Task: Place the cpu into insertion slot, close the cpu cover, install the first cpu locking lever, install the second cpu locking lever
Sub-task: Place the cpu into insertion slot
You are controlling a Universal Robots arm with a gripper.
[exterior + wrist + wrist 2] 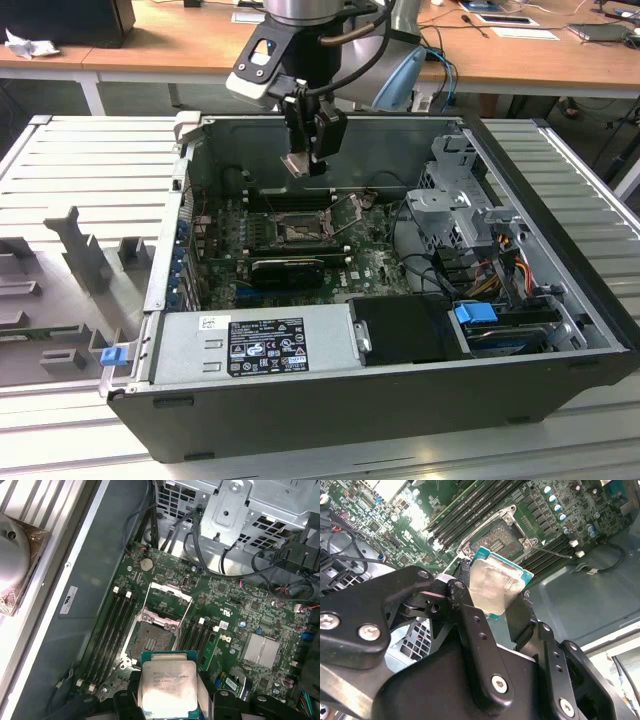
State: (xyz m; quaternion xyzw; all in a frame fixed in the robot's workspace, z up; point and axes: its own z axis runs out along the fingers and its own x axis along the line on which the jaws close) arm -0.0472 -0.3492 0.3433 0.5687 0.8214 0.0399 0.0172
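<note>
Black linked end effector (495,594) with silver screws (499,683) on a silver-grey arm (305,10).

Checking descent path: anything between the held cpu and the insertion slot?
Nothing; the exterior view shows bare air between the cpu and the insertion slot below it.

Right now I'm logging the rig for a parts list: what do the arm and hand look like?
The arm is a silvery-grey tube with a pale blue joint cap and a black cable looped beside it. The hand is black: matte linkage bars joined by silver screws, ending in two narrow fingers.
</note>
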